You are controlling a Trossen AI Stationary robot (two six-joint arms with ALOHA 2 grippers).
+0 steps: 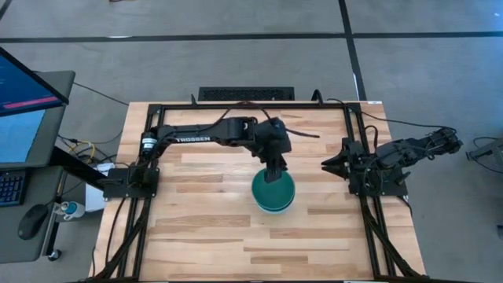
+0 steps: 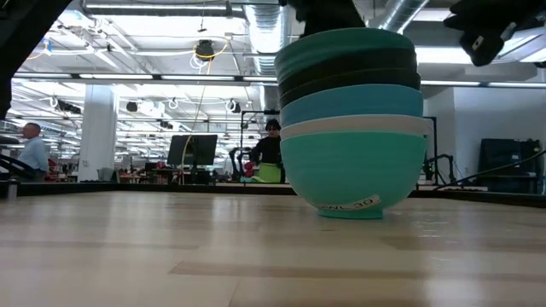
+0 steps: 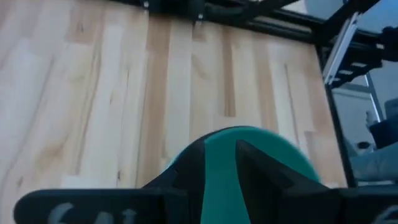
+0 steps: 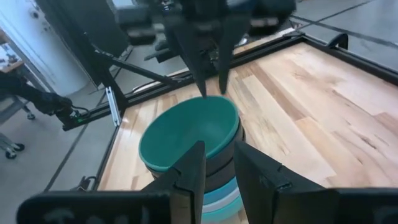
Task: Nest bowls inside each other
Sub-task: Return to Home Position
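Note:
The bowls stand nested in one upright stack (image 1: 273, 195) near the table's middle, resting on the bottom bowl's foot (image 2: 351, 207). From the bottom the low view shows a cyan bowl, white, cyan-blue, black bands, and the teal-green top bowl (image 4: 186, 134). My left gripper (image 4: 212, 92) points down over the top bowl's far rim, fingers open with teal showing between them (image 3: 222, 180). My right gripper (image 1: 328, 165) waits open near the table's right rail, facing the stack. My left gripper's open fingers (image 4: 202, 87) come from above at the far rim (image 4: 219, 99) of the teal-green top bowl. I cannot tell whether the fingertips touch the rim or hang just over it.
A dark metal frame (image 1: 355, 141) runs round the wooden table. A dark cable (image 1: 302, 131) lies near the far edge. Bare wood (image 1: 204, 228) stretches left of and nearer than the stack. People (image 2: 269, 153) show in the room beyond.

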